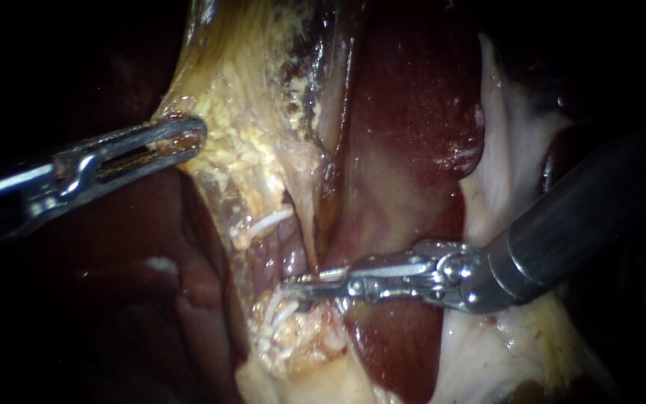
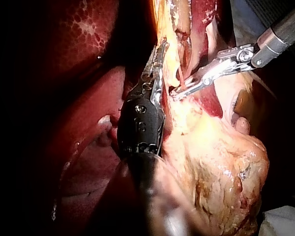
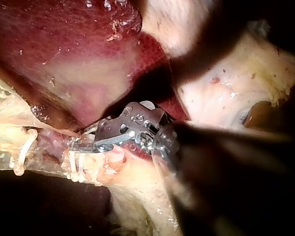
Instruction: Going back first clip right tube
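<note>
The left instrument (image 1: 192,136) comes in from 9 o'clock. Its end effector is closed on the edge of the yellow tissue (image 1: 244,161) and holds it at about 10 o'clock. The right instrument (image 1: 298,286) comes in from 3 o'clock and lies across the dark red liver (image 1: 405,112). Its end effector is closed on a thin pink tube. Its tip sits at about 7 o'clock, at that tube (image 1: 291,258). One white clip (image 1: 269,221) sits by the tube, at 11 o'clock from the tip. More white clips (image 1: 277,314) sit just past the tip, at 6 o'clock from it. In the right wrist view the tip is right beside those clips.
</note>
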You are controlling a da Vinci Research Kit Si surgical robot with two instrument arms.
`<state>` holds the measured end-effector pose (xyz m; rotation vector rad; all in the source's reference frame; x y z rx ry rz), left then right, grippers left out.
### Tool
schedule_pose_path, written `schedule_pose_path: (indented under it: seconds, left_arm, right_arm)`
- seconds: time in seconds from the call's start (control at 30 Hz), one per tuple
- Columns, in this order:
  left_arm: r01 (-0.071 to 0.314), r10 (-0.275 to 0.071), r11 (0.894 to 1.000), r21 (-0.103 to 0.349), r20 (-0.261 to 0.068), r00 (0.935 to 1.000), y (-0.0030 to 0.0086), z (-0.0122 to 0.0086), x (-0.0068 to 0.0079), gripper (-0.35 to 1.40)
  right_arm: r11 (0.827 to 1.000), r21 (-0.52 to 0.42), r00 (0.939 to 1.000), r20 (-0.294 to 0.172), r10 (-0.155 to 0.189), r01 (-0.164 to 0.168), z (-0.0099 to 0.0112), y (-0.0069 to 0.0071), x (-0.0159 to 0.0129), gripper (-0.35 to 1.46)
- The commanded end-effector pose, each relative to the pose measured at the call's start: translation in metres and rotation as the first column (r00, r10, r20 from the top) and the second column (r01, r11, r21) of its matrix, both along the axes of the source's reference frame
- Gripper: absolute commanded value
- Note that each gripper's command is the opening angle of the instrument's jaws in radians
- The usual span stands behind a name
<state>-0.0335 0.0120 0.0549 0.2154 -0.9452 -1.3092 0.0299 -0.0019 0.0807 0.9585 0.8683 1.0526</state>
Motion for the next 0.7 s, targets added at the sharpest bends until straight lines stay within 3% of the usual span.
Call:
schedule_pose_path:
  seconds: [0.03, 0.13, 0.23, 0.27, 0.4, 0.53, 0.6, 0.7]
  left_arm:
    - [0.0, 0.0, 1.0, 0.0, 0.001, 1.0, 0.0, -0.0001, 0.0, -0.35]
    - [0.0, 0.0, 1.0, 0.0, 0.001, 1.0, 0.0, -0.0001, 0.0, -0.35]
    - [-0.001, 0.001, 1.0, 0.0, 0.001, 1.0, 0.0, -0.0001, 0.0, -0.35]
    - [-0.001, 0.001, 1.0, 0.0, 0.001, 1.0, 0.0, -0.0001, 0.0, -0.35]
    - [-0.001, 0.001, 1.0, 0.0, 0.001, 1.0, 0.0, 0.0, 0.0, -0.35]
    - [-0.001, 0.001, 1.0, 0.0, 0.001, 1.0, 0.0, 0.0, 0.0001, -0.35]
    - [-0.001, 0.001, 1.0, 0.0, 0.001, 1.0, 0.0, 0.0, 0.0001, -0.35]
    - [-0.001, 0.001, 1.0, 0.0, 0.001, 1.0, 0.0, 0.0, 0.0002, -0.35]
  right_arm:
    - [1.0, 0.0, 1.0, 0.0, 0.0, 0.0, 0.0, 0.0, 0.0, -0.35]
    - [1.0, -0.026, 0.9999, -0.007, -0.01, 0.01, -0.0001, 0.0001, 0.0, -0.31]
    - [0.987, -0.15, 0.9977, -0.033, -0.059, 0.054, -0.0001, 0.0001, 0.0001, 0.4]
    - [0.978, -0.199, 0.9963, -0.039, -0.077, 0.067, -0.0002, 0.0003, 0.0001, 0.53]
    - [0.929, -0.354, 0.988, -0.067, -0.139, 0.106, -0.0006, 0.0007, -0.0001, 0.59]
    - [0.896, -0.432, 0.9814, -0.101, -0.163, 0.104, -0.0013, 0.0012, -0.0011, 0.59]
    - [0.868, -0.484, 0.9762, -0.11, -0.187, 0.111, -0.0017, 0.0016, -0.0018, 0.6]
    - [0.841, -0.528, 0.9707, -0.116, -0.211, 0.119, -0.0022, 0.0022, -0.0029, 0.6]
